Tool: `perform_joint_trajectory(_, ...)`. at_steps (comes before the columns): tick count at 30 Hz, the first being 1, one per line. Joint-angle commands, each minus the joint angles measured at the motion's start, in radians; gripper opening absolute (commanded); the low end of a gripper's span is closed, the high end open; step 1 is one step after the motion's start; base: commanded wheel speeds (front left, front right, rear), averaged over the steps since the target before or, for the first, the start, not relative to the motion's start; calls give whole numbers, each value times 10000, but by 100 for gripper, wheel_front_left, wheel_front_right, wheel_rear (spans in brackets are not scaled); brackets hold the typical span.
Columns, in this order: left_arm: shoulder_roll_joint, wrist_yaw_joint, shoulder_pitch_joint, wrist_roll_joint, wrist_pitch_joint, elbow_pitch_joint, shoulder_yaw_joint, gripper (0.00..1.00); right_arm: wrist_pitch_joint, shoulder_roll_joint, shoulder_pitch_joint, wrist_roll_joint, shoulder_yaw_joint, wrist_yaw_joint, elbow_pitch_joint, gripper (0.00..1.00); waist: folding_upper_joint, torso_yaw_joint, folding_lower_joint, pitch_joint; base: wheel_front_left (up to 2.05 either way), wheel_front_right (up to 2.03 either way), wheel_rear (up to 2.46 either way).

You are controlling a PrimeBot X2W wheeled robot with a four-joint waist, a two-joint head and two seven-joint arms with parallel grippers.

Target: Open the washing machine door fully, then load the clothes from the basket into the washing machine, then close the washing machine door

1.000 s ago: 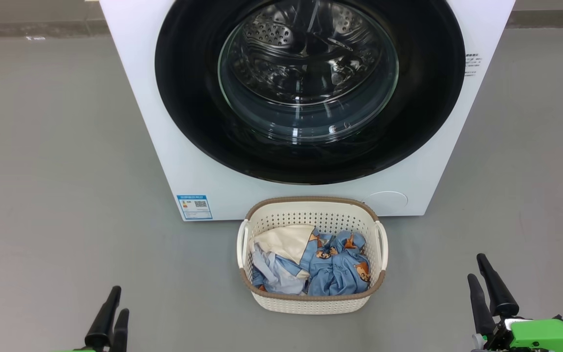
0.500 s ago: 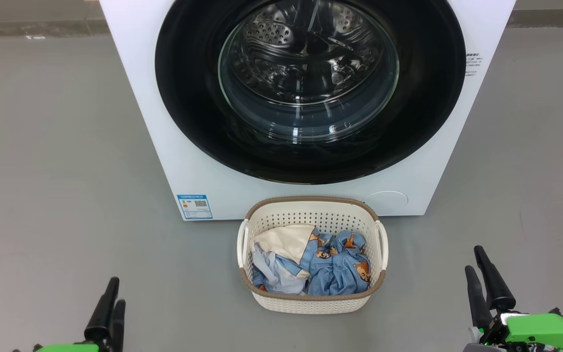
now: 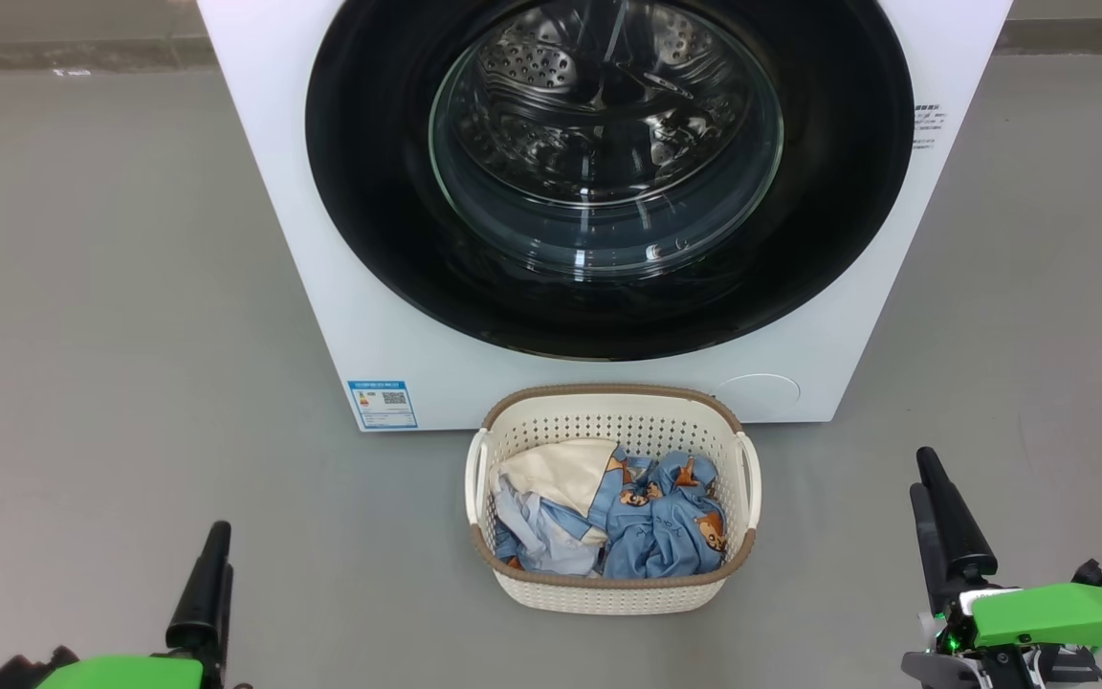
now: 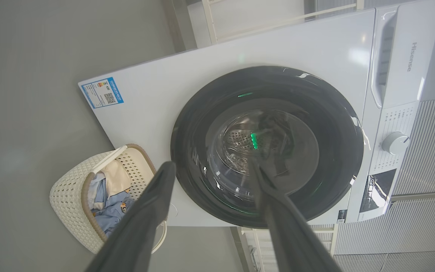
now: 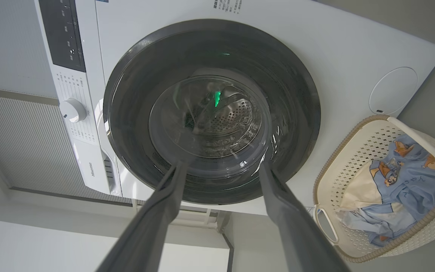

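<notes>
The washing machine (image 3: 274, 144) is white with a small blue label sticker (image 3: 381, 404); the washing machine door (image 3: 369, 191) is glossy black around clear glass, the steel drum (image 3: 532, 67) behind dotted with holes. The basket (image 3: 608, 598) is cream, perforated in rows, with a brown woven-look rim and white handles. The clothes (image 3: 666, 531) are light blue with orange-brown cartoon animals, plus cream and pale grey-white pieces. The floor (image 3: 82, 335) is plain grey

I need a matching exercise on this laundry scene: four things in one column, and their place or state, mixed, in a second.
Things
1. washing machine door
2. basket
3. clothes
4. blue label sticker

Place or state
a. in the basket
b. shut
c. low on the white front of the washing machine
d. on the grey floor

Pairs: 1-b, 2-d, 3-a, 4-c
</notes>
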Motion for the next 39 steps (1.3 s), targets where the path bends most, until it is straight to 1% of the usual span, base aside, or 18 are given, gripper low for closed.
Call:
perform_joint_trajectory(1,277,-36,-460,280,-111,-366,56,100,-128,-109,-447,-320,159,5,-371,100,-1,1,0,0,0,0,0)
perform_joint_trajectory(8,372,-43,-497,1160,-319,-516,22,100,-332,-140,-528,-1271,304,6,-521,100,-1,17,0,9,0,0,0)
perform_joint_trajectory(9,408,-45,-509,1470,-378,-531,-7,100,-390,-191,-559,-1640,356,6,-546,100,-1,21,0,10,0,0,0)
perform_joint_trajectory(17,522,-53,-581,2837,-613,-683,-101,100,-621,-222,-669,-3003,538,7,-504,100,-1,41,-1,20,0,0,0)
perform_joint_trajectory(34,628,-69,-638,6097,-1112,-687,-124,100,-1115,-307,-949,-6515,908,9,-125,100,-1,50,-1,-8,0,0,0)
perform_joint_trajectory(39,698,-73,-680,6746,-1230,-744,-239,100,-1231,-336,-1015,-7215,1006,10,-43,100,-1,56,-1,-16,0,0,0)
